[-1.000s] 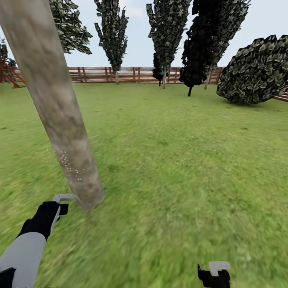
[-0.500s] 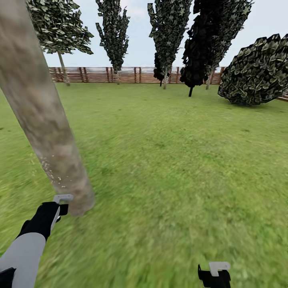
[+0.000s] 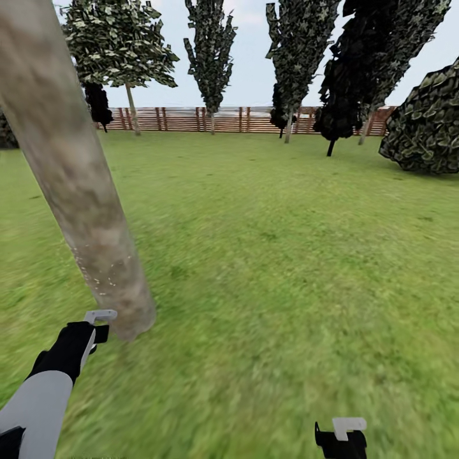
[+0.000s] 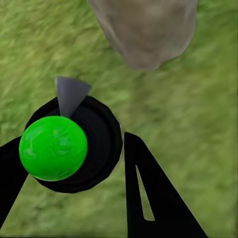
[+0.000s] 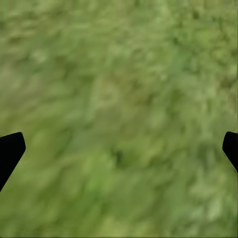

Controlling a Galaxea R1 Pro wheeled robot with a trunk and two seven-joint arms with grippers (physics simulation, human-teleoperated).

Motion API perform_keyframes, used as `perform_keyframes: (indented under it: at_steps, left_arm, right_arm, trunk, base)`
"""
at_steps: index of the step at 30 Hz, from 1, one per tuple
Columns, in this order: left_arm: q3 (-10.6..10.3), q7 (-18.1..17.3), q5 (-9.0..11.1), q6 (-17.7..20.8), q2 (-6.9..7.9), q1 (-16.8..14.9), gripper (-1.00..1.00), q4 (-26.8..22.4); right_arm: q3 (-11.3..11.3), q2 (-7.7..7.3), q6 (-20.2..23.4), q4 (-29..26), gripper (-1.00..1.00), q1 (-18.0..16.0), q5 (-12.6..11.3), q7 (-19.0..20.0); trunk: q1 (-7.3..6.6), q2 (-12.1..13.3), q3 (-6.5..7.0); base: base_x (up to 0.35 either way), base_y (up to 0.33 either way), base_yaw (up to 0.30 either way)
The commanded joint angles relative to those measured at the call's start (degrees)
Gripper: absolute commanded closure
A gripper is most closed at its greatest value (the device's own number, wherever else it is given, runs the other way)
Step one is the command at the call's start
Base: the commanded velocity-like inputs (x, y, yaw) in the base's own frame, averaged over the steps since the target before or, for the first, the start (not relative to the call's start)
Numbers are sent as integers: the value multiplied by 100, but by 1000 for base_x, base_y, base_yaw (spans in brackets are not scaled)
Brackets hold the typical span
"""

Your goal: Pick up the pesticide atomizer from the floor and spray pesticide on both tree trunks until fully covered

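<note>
The left end effector (image 4: 74, 163) is clenched on the atomizer (image 4: 69, 148), a black round body with a bright green ball and a grey nozzle tip that points toward the base of the trunk (image 4: 146, 29). In the head view the left end effector (image 3: 95, 328) sits low at the left, its grey tip just beside the foot of the trunk (image 3: 76, 172), which leans up and out past the top left corner and carries a scatter of pale specks on its lower part. The right end effector (image 5: 119, 148) is released, its fingertips (image 5: 10, 148) wide apart over bare lawn (image 5: 119, 99); in the head view it (image 3: 341, 437) shows at the bottom edge. Far across the lawn (image 3: 268, 242) a second tree (image 3: 121, 44) with a spreading crown stands near the fence (image 3: 242, 119).
</note>
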Motion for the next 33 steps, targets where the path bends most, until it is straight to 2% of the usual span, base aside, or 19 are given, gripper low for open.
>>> perform_keyframes:
  at_steps: [1,5,16,22,26,30,33]
  left_arm:
    - [14,-8,-22,24,-4,-6,100,-7]
    - [16,-8,-27,24,-4,-5,100,-6]
    - [16,-6,-21,24,-4,-7,100,-7]
    - [18,-20,-10,32,-4,-5,100,-36]
    - [8,-46,-7,25,-4,-9,100,-67]
    - [-20,-77,-16,113,51,-113,100,-120]
    - [-57,-68,-29,286,13,-429,100,-205]
  right_arm:
    - [32,-1,2,2,-100,-2,33,-47]
    - [31,-1,2,0,-100,-2,33,-47]
    - [32,6,2,2,-100,-2,33,-47]
    - [32,8,2,-4,-100,-2,33,-47]
    - [25,4,2,-6,-100,-2,33,-47]
    - [23,0,2,-6,-100,-2,33,-47]
    - [23,-1,2,-6,-100,-2,33,-47]
  trunk:
    - [0,-2,-5]
    - [0,-2,-5]
    - [0,-2,-5]
    - [0,-2,-5]
    - [0,-2,-5]
    - [0,-2,-5]
    - [0,-2,-5]
  base:
    - [117,-287,274]
    - [130,-287,172]
    - [138,-287,21]
    - [61,-288,241]
    - [-148,-240,274]
    - [-68,-57,276]
    - [-8,-6,276]
